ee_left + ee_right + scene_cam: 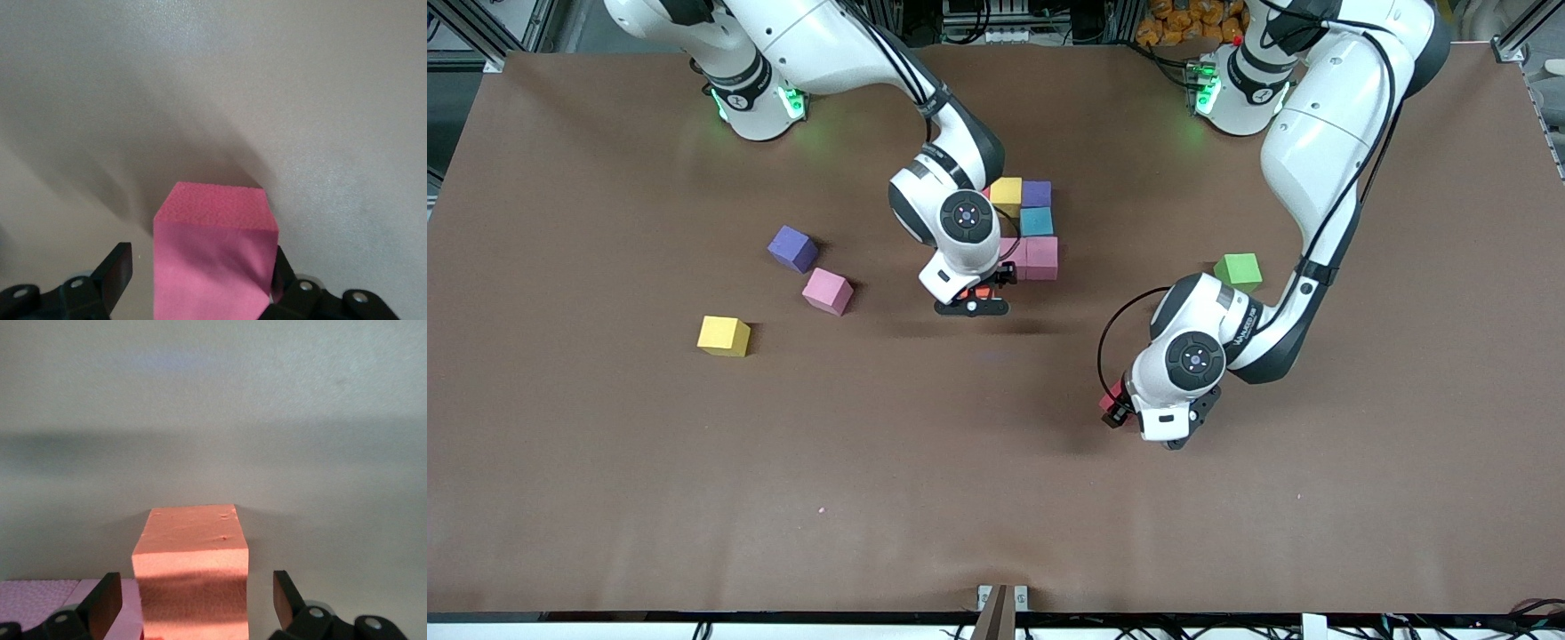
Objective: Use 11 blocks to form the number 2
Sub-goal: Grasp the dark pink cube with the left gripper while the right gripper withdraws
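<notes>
Orange block [191,577] sits between the right gripper's [971,300] parted fingers beside the cluster; left gripper [200,280] straddles a red block [213,263], one finger touching.

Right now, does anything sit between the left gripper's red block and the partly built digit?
Nothing visible. The left gripper straddles a red block; bare table lies between it and the block cluster, where the right gripper hovers.

Brown matte tabletop [605,498], evenly lit; aluminium frame rails [480,27] at corners; green glow on tabletop near its upper edge
</notes>
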Robot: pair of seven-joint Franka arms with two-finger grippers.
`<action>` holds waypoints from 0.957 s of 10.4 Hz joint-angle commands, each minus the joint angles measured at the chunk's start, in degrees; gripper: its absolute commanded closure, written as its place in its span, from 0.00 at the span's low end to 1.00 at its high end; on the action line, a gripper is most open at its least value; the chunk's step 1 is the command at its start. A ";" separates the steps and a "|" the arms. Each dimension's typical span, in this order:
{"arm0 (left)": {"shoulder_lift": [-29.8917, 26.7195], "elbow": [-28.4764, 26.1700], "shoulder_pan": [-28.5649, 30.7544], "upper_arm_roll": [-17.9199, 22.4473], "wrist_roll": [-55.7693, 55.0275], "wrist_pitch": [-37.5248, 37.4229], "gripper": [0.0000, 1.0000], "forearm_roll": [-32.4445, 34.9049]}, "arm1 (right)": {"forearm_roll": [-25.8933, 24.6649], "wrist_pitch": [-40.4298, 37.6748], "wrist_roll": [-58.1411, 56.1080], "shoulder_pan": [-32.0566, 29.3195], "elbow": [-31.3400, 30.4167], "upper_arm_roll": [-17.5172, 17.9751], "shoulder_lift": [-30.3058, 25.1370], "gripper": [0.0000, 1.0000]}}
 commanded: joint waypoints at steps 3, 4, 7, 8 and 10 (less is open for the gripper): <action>0.42 1.48 -0.65 0.52 2.52 -0.48 0.50 -0.73 | 0.36 -4.06 -2.23 -4.63 0.78 0.06 -3.58 0.00; 0.33 1.65 -1.08 0.52 2.35 0.04 0.51 -0.81 | 0.28 -4.59 -2.78 -5.24 -0.01 0.06 -4.19 0.00; 0.07 3.49 -3.80 0.52 4.45 0.04 0.52 -0.73 | -0.07 -4.69 -8.04 -9.36 -3.96 0.06 -6.56 0.00; -0.02 4.11 -4.68 0.52 4.72 0.04 0.52 -0.73 | -0.07 -4.69 -8.75 -10.60 -5.10 0.06 -7.26 0.00; -0.02 4.90 -6.26 0.17 5.07 -0.04 0.53 -0.81 | -0.16 -3.03 -10.78 -12.01 -8.61 -0.02 -8.76 0.00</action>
